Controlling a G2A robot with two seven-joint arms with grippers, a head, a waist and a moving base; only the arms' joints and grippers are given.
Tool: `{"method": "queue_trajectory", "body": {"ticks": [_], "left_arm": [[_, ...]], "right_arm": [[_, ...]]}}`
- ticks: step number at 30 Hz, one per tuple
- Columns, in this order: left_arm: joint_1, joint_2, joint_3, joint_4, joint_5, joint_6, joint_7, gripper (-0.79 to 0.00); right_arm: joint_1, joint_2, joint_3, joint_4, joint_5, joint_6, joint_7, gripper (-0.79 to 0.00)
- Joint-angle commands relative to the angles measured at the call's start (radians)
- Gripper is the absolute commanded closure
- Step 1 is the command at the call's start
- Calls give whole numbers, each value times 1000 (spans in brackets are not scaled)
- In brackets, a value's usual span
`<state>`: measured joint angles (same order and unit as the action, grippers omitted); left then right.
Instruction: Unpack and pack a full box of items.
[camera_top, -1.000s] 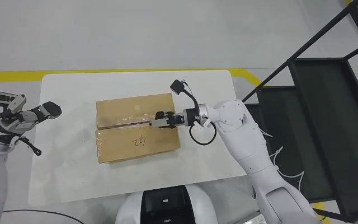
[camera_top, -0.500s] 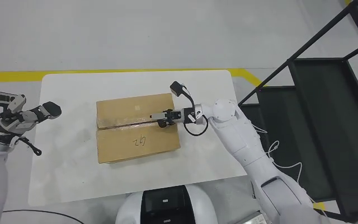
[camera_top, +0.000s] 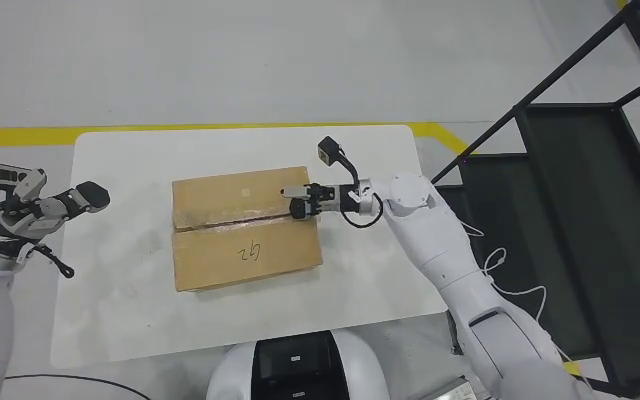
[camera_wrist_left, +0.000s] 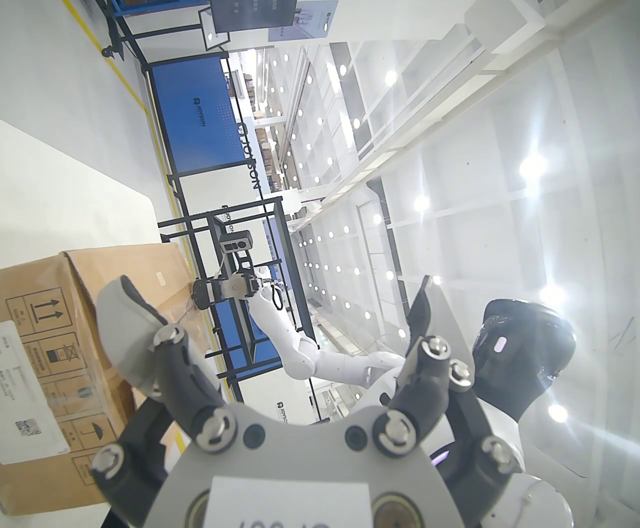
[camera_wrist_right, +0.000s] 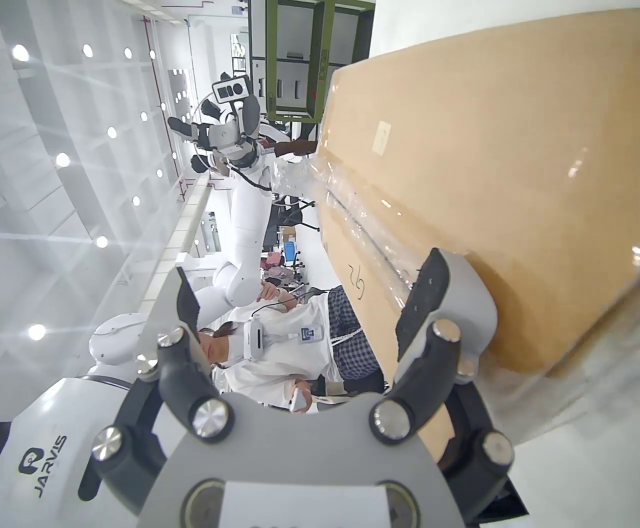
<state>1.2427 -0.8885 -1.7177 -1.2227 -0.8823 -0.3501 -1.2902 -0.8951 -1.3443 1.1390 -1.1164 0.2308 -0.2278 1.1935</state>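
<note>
Your right pincer (camera_top: 298, 200) sits wide open and empty at the cardboard box's (camera_top: 245, 245) end. Your left pincer (camera_top: 90, 195), also spread and empty, hangs well apart from the box.

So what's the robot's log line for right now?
cardboard box: closed, seam taped | right gripper: open, at the seam's end | left gripper: open, at the white table edge

White table (camera_top: 120, 300) bears one taped cardboard box (camera_top: 230, 260), lying beneath the spread fingers (camera_wrist_right: 452, 295) of the right gripper (camera_top: 294, 201), taped seam running toward the lower one.
</note>
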Motion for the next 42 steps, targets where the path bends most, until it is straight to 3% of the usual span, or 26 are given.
{"method": "queue_trajectory", "body": {"ticks": [1,10,17,31,42], "left_arm": [[0,0,0,0,0,0,0,-785],[0,0,0,0,0,0,0,-785],[0,0,0,0,0,0,0,-785],[1,0,-1,-1,-1,1,8,-785],[92,2,-121,-10,-47,-10,123,-785]], "right_arm": [[-9,6,9,-7,-5,5,4,-785],[-28,18,6,-17,-13,19,6,-785],[23,2,-63,-11,2,24,-6,-785],[193,-99,-311,179,83,-16,-43,-785],[291,-188,-441,300,138,-81,-64,-785]]}}
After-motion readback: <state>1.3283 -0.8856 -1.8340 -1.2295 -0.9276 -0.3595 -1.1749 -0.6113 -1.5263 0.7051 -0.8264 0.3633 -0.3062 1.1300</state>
